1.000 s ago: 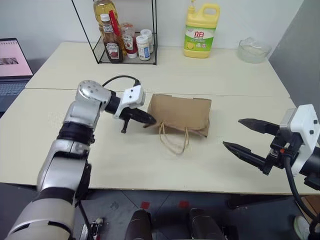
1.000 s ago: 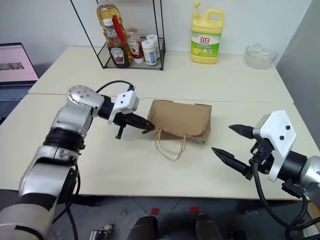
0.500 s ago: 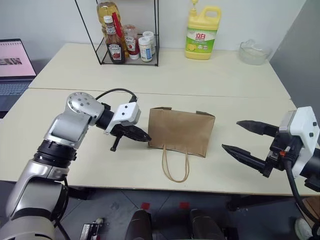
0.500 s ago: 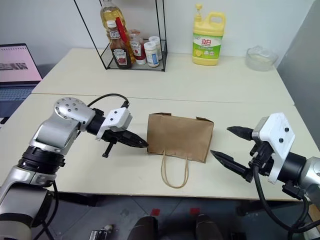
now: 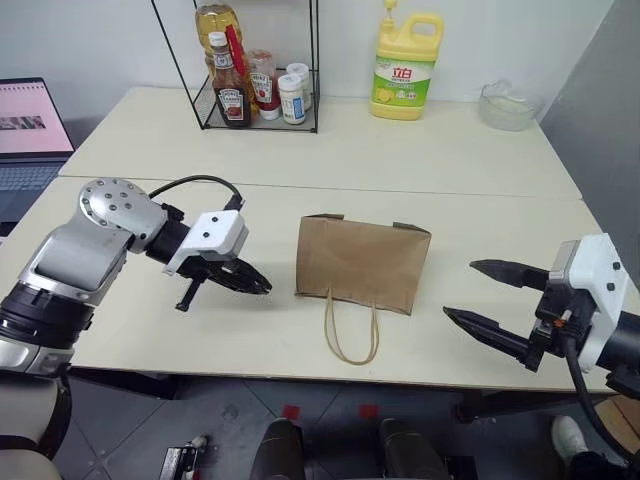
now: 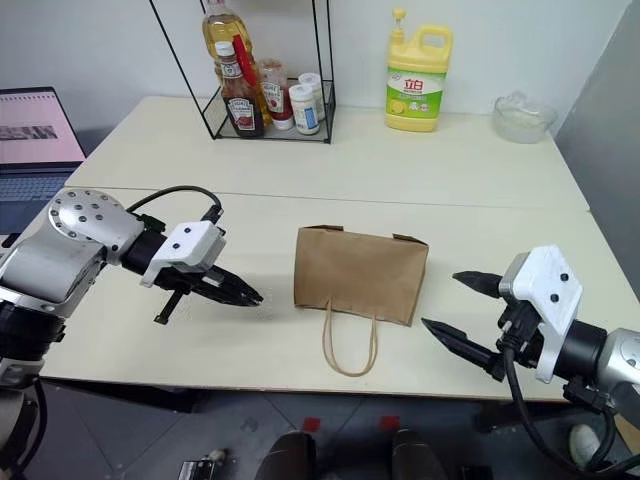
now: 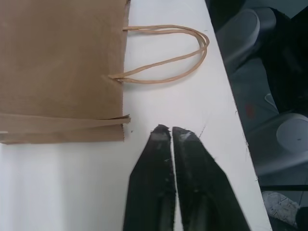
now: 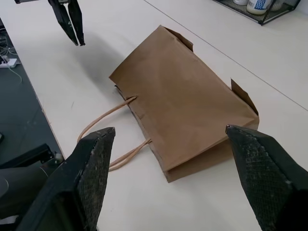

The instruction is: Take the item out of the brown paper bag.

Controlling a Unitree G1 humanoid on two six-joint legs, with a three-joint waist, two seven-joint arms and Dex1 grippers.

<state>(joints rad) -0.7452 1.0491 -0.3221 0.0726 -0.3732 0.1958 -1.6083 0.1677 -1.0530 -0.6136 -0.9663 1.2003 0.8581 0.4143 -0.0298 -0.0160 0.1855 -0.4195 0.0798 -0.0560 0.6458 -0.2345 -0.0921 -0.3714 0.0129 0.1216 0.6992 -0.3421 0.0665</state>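
Note:
The brown paper bag (image 5: 362,262) lies flat on the middle of the pale table (image 5: 480,170), its two loop handles (image 5: 352,335) pointing at the front edge. The item is in plain view. My left gripper (image 5: 255,285) hovers just left of the bag, apart from it. In the left wrist view its fingers (image 7: 154,163) stand almost together with nothing between them, close to the bag's corner (image 7: 120,126). My right gripper (image 5: 462,290) sits to the right of the bag, open wide and empty, and the bag (image 8: 187,101) lies ahead of it.
A wire rack (image 5: 255,80) with sauce bottles stands at the back left. A yellow detergent jug (image 5: 404,62) and a glass bowl (image 5: 508,103) are at the back. A laptop (image 5: 28,130) is at far left. The handles lie near the table's front edge.
The left gripper, earlier at the bag's left corner, dragged and squared the bag, then came off it and drew away to the left. The right gripper has stayed put.

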